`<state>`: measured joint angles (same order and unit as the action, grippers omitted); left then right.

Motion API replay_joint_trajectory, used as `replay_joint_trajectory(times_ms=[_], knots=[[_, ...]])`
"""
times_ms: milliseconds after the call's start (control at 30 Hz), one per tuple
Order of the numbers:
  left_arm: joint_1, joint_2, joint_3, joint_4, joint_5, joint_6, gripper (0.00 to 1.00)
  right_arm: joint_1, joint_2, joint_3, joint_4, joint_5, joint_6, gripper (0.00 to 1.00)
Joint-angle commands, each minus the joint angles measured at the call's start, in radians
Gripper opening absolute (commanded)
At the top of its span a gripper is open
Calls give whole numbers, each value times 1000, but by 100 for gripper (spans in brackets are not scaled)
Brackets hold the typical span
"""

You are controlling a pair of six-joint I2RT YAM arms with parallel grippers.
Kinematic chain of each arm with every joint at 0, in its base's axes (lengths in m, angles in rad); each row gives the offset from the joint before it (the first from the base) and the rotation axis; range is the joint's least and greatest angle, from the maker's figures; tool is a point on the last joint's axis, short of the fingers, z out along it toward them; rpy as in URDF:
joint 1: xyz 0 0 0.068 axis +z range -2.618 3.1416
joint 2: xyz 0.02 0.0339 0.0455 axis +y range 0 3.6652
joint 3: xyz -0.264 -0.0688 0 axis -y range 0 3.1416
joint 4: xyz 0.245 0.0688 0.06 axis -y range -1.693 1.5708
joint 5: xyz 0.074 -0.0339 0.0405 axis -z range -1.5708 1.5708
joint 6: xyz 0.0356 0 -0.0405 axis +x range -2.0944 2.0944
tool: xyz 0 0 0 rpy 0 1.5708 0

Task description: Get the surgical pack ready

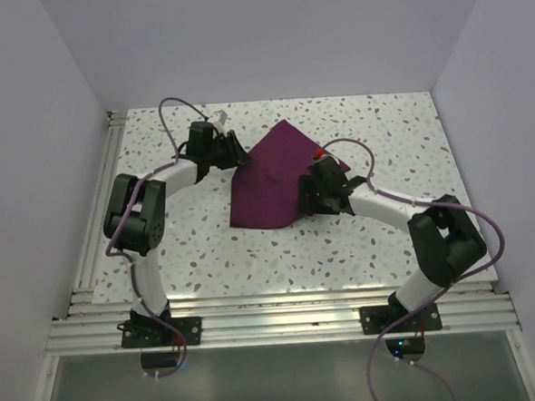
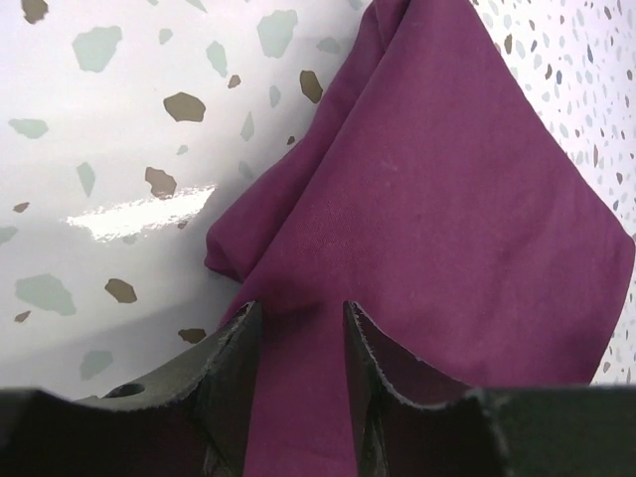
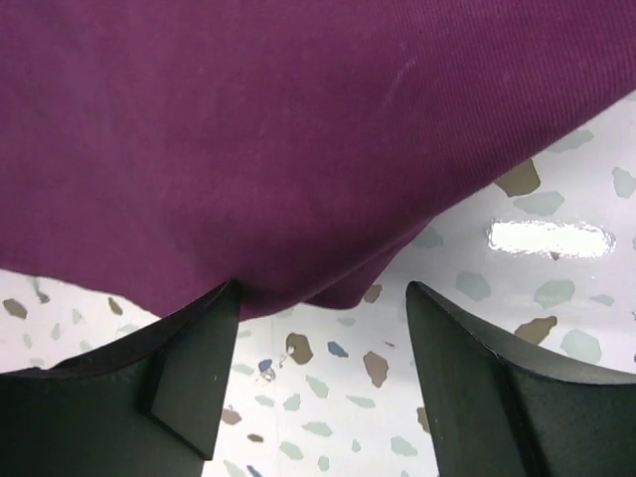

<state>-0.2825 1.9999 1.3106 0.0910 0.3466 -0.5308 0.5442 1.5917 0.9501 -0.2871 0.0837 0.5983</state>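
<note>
From above, you have the surgical pack (image 1: 268, 178) lying mid-table (image 1: 390, 129) as a flat maroon sheet. Its long axis runs from a far tip to a near straight edge, leaning slightly left as it comes toward you. The left gripper (image 1: 236, 155) sits at the pack's left edge, toward the far end, and the right gripper (image 1: 315, 194) sits at its right edge, about midway. Neither arm is clearly nearer, as both meet the cloth. In your left wrist view, the pack (image 2: 437, 199) spreads ahead and to the right, and a bunched fold runs back between the jaws of the left gripper (image 2: 298, 320), which stand partly closed. You cannot tell whether they actually pinch it. In your right wrist view, the cloth (image 3: 298, 129) fills the space ahead. Its hem droops just in front of the right gripper (image 3: 318, 293), whose jaws stand wide apart over bare table, holding nothing, with one fingertip (image 3: 214, 308) at the hem.
</note>
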Motion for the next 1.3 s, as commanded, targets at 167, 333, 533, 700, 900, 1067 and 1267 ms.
replay_joint_trajectory(times_ms=[167, 333, 533, 700, 900, 1067, 1267], knots=[[5, 88, 47, 27, 19, 22, 23, 0, 73, 20, 100, 99, 37, 54], [5, 97, 4, 35, -34, 19, 9, -29, 71, -16, 135, 100, 40, 29], [5, 21, -164, 140, -72, -18, 0, -96, 70, -25, 132, 56, 15, 3], [5, -52, -284, 230, -100, -52, 0, -119, 76, -17, 106, 47, -21, 0], [12, -136, -350, 286, -106, -44, 38, -132, 73, -30, 100, 39, -48, 0], [28, -130, -298, 285, 15, 26, 49, -158, 71, -24, 74, 28, -92, 0], [28, -59, -214, 270, 124, 57, 49, -179, 68, -20, 63, 4, -115, 0]])
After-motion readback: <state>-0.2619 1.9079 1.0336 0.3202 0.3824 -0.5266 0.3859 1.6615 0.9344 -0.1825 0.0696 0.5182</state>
